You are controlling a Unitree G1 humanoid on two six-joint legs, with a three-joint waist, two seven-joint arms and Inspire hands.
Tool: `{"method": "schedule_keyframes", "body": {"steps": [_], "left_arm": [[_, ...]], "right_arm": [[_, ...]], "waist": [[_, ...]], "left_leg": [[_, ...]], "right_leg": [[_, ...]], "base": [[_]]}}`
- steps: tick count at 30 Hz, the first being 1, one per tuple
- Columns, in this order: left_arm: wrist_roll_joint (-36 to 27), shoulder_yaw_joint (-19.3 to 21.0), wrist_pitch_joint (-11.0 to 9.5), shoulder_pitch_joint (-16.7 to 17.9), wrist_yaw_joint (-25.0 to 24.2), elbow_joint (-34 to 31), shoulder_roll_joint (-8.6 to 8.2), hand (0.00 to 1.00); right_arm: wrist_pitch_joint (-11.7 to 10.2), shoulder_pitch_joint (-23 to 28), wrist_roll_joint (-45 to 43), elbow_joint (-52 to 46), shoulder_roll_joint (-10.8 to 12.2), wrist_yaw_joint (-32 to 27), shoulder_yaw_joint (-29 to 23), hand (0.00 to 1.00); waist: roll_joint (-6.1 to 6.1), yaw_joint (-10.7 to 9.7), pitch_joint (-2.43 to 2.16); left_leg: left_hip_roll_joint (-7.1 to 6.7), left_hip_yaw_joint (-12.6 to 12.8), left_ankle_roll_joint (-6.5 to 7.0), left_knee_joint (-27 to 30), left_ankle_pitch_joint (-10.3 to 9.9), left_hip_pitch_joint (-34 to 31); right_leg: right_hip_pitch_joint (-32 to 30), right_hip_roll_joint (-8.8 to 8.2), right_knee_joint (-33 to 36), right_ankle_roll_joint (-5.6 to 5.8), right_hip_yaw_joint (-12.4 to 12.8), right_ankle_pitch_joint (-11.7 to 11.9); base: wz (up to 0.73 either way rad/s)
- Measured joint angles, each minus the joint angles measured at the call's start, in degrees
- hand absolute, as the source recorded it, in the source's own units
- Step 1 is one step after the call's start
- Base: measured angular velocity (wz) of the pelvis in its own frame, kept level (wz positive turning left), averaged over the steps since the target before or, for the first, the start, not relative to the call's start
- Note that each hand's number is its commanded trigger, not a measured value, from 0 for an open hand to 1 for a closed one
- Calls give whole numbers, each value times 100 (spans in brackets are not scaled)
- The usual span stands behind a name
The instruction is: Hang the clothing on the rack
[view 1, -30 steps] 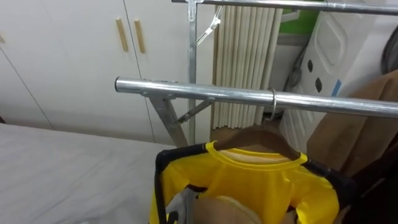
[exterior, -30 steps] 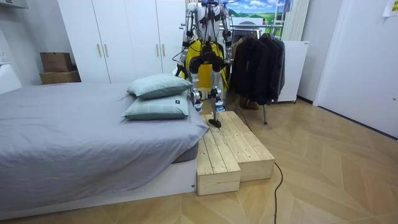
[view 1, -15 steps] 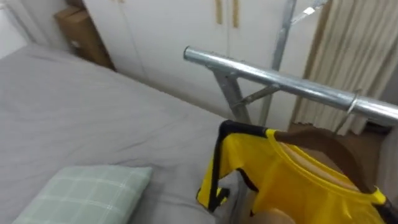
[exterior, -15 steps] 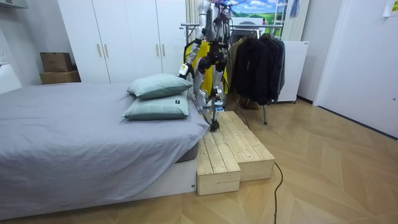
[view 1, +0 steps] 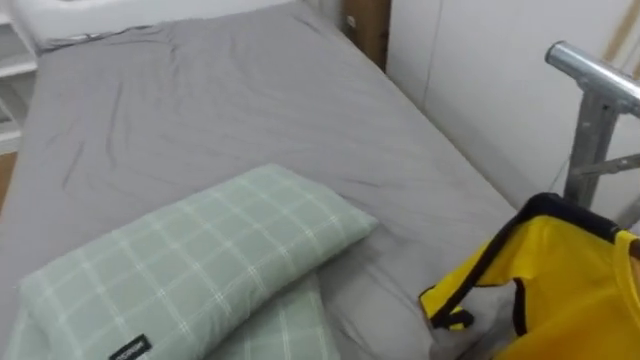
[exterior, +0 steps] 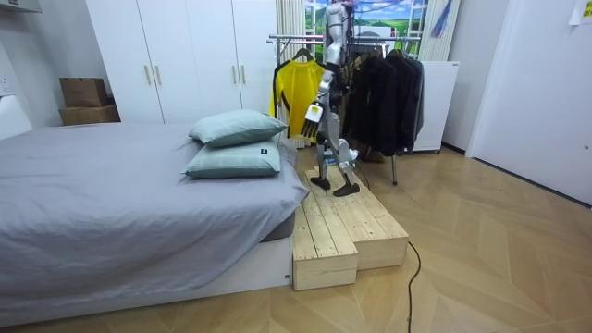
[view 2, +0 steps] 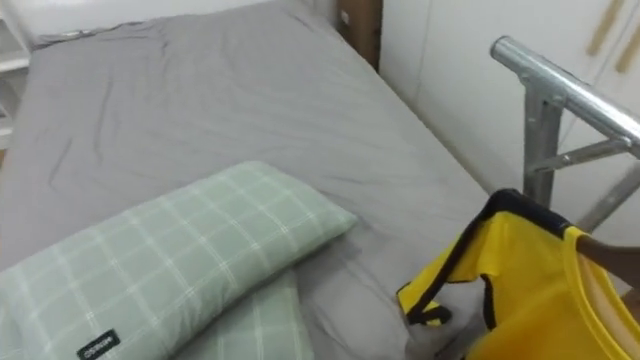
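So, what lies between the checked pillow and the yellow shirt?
Bare grey bedsheet separates pillow and yellow shirt, in the left eye view.

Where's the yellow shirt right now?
The yellow shirt hangs on the metal clothes rail, at the rack's end toward the room view's left, between the bed and the dark coats; in the eye views it sits lower right.

You stood in a home bedroom: pillows (exterior: 236,127) on the bed (exterior: 111,203), wardrobes (exterior: 185,55) behind it, clothes rack (view 1: 585,68) beside it.
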Motion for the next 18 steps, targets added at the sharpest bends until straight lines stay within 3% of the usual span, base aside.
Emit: {"method": "schedule_keyframes", "body": {"steps": [1,2,3,5,6,8,10,13,15,18], "left_arm": [[-148,3,3,66,-5,12,-1,0],[-259,12,7,84,-5,80,2,0],[-291,32,8,84,-3,109,3,0],[-373,138,40,138,23,162,14,0],[-380,167,42,154,33,163,16,0],[-367,304,42,168,73,161,28,0],[-385,421,45,214,147,163,12,0],[-388,583,47,285,243,151,16,0],[-386,633,48,327,276,149,33,0],[-507,643,65,383,295,157,82,0]], "right_arm": [[-2,89,70,4,1,-2,-21,0],[-2,150,175,8,5,-10,-66,0],[-3,173,194,7,7,-16,-86,0],[-1,245,234,8,6,-80,-113,0],[0,264,235,8,6,-93,-112,0],[16,310,238,14,44,-187,-165,0],[91,277,228,14,70,-227,-308,0],[124,252,144,0,110,-307,-341,0],[127,251,40,-24,110,-341,-338,0],[131,247,-58,-22,110,-324,-338,0]], "waist": [[14,-48,-25],[9,-69,-21],[0,-70,-15],[-39,-80,7],[-49,-84,10],[-76,-122,18],[-86,-77,19],[-94,-9,17],[-99,4,21],[-107,76,24]], "left_leg": [[-10,-164,40,4,58,26],[-25,-349,100,10,113,36],[-46,-446,138,13,140,34],[-152,-806,276,-12,219,22],[-183,-898,307,-29,234,21],[-283,-1339,415,-50,284,-17],[-364,-1517,475,-87,328,-7],[-415,-1733,516,-88,345,-19],[-428,-1817,534,-87,339,-33],[-452,-1886,559,-100,353,-42]], "right_leg": [[51,27,-15,34,402,134],[106,63,-44,87,807,258],[126,65,-52,106,972,297],[232,68,-109,228,1563,380],[252,65,-118,264,1710,391],[367,88,-192,450,2315,403],[424,85,-250,528,2474,384],[547,58,-396,585,2347,420],[563,56,-423,613,2393,430],[528,86,-411,653,2730,424]], "base": [[73],[76],[77],[80],[84],[93],[56],[30],[28],[12]]}}
